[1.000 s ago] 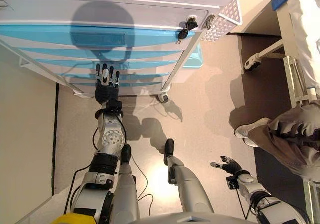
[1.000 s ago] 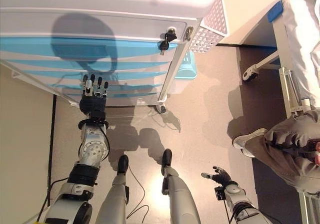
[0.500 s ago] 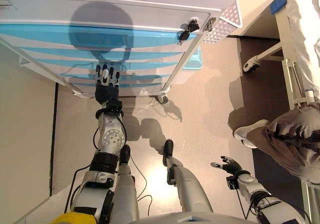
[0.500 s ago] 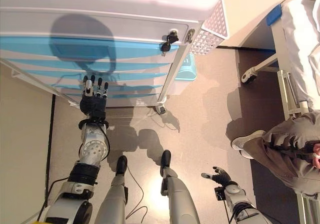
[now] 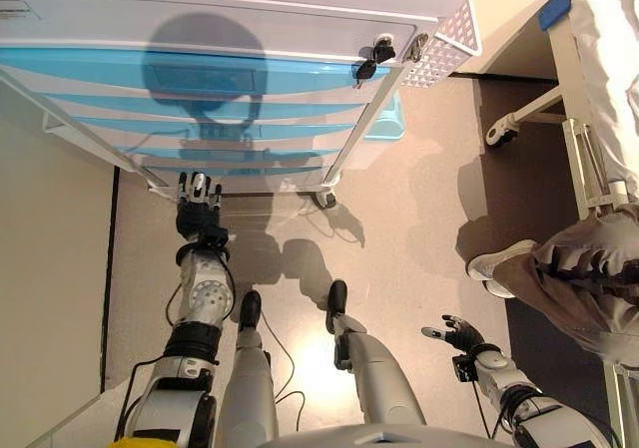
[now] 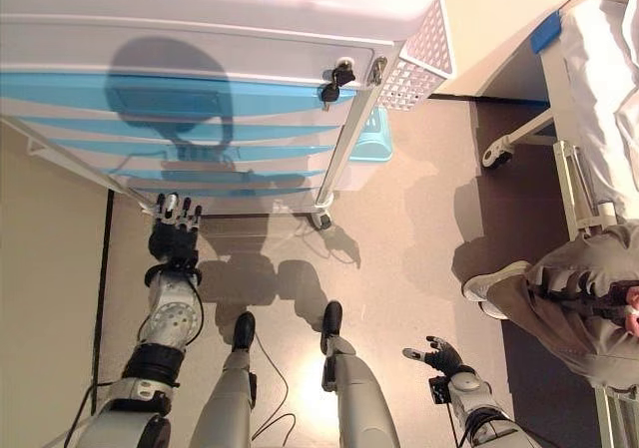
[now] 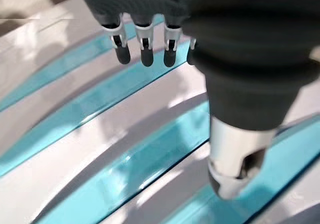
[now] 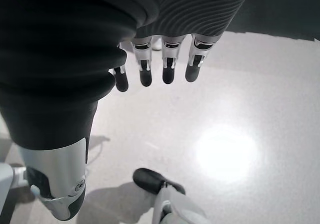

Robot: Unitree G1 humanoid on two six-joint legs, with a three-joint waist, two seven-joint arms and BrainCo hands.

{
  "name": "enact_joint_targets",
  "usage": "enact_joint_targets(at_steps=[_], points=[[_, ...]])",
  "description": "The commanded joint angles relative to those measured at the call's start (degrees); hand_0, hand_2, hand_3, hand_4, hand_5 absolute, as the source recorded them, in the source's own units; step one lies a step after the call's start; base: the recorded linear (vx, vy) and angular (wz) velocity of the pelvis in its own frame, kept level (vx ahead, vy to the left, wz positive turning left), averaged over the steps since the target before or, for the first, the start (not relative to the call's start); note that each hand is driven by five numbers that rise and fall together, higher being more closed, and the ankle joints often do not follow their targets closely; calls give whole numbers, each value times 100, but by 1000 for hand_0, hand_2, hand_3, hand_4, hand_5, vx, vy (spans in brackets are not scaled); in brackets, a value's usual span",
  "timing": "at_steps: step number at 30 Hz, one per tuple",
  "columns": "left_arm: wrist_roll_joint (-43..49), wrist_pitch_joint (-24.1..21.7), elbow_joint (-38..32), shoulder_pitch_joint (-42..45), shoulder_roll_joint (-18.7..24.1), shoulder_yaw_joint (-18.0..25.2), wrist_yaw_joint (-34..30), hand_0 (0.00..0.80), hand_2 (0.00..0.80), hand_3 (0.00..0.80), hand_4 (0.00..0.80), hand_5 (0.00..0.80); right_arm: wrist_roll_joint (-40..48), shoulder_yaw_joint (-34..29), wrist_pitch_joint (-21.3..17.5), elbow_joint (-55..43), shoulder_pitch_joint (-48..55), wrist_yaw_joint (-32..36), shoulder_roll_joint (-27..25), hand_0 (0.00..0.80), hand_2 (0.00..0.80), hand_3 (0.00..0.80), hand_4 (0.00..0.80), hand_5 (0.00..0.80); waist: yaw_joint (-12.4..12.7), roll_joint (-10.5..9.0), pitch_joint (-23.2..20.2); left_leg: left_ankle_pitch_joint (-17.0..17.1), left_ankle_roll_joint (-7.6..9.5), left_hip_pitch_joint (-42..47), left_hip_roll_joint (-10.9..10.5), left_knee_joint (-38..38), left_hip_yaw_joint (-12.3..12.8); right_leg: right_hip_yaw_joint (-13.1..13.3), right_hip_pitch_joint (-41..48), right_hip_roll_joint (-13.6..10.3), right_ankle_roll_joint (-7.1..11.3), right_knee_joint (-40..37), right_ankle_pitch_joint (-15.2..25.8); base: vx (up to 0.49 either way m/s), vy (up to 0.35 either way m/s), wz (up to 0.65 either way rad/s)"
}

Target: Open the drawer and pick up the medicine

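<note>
Left wrist view: left robot hand (image 7: 150,39) fingers straight, off the closed blue drawers (image 5: 230,99); medicine hidden. Right robot hand (image 5: 451,331) relaxed, empty.

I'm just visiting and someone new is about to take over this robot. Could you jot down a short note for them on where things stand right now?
Left hand: open, fingers straight, in front of the lowest blue drawers of the cart, holding nothing; contact cannot be told.
Right hand: open, idle low at the robot's right side over the floor.
Drawers: all look shut. Keys hang in the lock at the upper right.
Medicine: not visible in any view.
A person sits to the right.
Done: nothing yet. Left: open a drawer, find and pick up the medicine.
</note>
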Motion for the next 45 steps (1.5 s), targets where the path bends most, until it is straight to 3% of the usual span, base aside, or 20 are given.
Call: enact_joint_targets(at_steps=[1, 8, 22, 33, 45], points=[[713, -83, -231, 55, 326, 360, 26, 0, 0, 0, 0, 0, 77, -34, -13, 21, 212, -64, -224, 0, 0, 0, 0, 0, 24, 115, 44, -14, 344, -299, -290, 95, -155, -243, 98, 74, 297, 293, -148, -28, 31, -1], [625, -109, -29, 112, 316, 534, 55, 0, 0, 0, 0, 0, 82, -79, -10, 78, 205, -67, -273, 0, 0, 0, 0, 0, 44, 229, 60, 13, 348, -340, -304, 102, -147, -248, 79, 42, 295, 275, -129, -8, 9, 2], [891, -54, -46, -359, 519, 244, 119, 0, 0, 0, 0, 0, 86, -22, 6, 151, 173, -53, -351, 0, 0, 0, 0, 0, -92, 218, -110, -34, 330, -342, -263, 96, -92, -174, 94, 61, 305, 203, -111, 0, 0, 0], [1144, 82, -233, -699, 658, -196, 148, 0, 0, 0, 0, 0, 101, 57, 41, 88, 146, -17, -395, 0, 0, 0, 0, 0, -164, 285, -71, -50, 344, -356, -269, 135, -9, -108, 85, 63, 311, 207, -103, 0, 0, 0], [1293, 229, -476, -910, 500, -691, 77, 0, 0, 0, 0, 0, 43, 133, 81, 89, 127, 12, -391, 0, 0, 0, 0, 0, -262, 248, -154, -76, 348, -442, -272, 185, 7, -75, 50, 72, 304, 170, -71, 1, 0, 0]])
